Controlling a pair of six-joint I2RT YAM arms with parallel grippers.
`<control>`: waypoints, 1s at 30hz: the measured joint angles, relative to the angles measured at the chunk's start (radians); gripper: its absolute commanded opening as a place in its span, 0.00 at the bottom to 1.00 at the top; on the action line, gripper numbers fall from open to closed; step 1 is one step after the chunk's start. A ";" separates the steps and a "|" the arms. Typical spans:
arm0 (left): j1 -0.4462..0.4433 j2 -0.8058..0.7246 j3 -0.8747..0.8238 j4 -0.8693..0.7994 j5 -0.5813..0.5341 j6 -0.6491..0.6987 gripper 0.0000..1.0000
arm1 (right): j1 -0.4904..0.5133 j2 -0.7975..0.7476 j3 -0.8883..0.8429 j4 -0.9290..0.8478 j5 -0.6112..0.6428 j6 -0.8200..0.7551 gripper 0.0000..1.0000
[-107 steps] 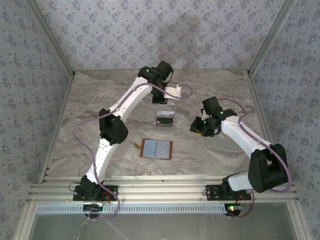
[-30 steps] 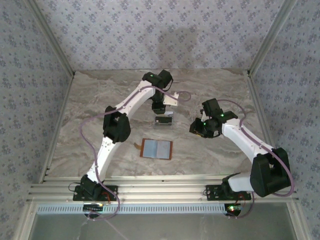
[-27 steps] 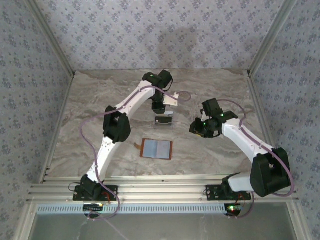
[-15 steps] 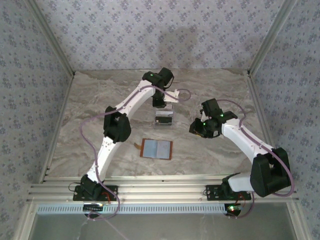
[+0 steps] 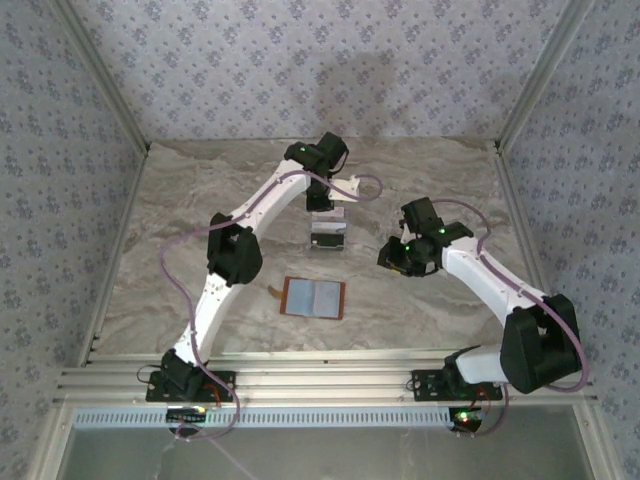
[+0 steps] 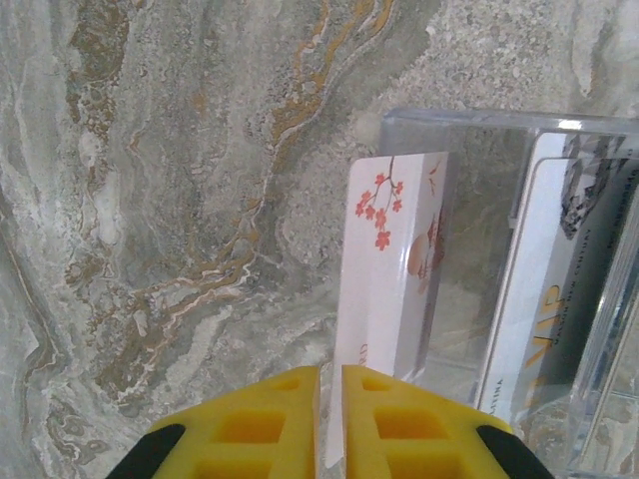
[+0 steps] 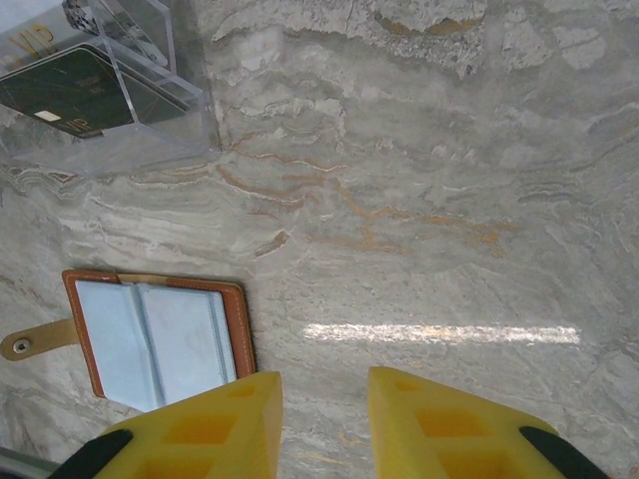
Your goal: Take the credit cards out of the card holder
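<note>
The card holder [image 5: 313, 298] lies open and flat at the table's middle, orange-brown leather [image 7: 238, 329] around a pale blue lining. My left gripper [image 6: 331, 419] is shut on the near edge of a whitish-pink credit card [image 6: 394, 249] printed with red blossoms, standing in a clear plastic box [image 6: 559, 130]. That box also holds a white card [image 6: 544, 299] and a black card [image 7: 65, 95]. In the top view the left gripper [image 5: 323, 208] hangs just behind the box [image 5: 328, 238]. My right gripper [image 7: 324, 419] stands open over bare marble, right of the card holder, holding nothing.
The table is marble, walled by patterned panels on three sides. The card holder's strap tab [image 7: 25, 344] sticks out to its left. The right arm's wrist [image 5: 410, 250] hovers right of the clear box. An aluminium rail [image 5: 320, 380] runs along the near edge.
The left gripper's fingers have closed onto the whitish-pink card and the wrist has drawn slightly toward the back wall. The right arm has barely moved.
</note>
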 measured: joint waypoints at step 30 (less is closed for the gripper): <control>0.000 -0.249 -0.264 0.134 0.147 -0.410 0.20 | 0.075 0.098 0.084 0.003 0.015 0.000 0.30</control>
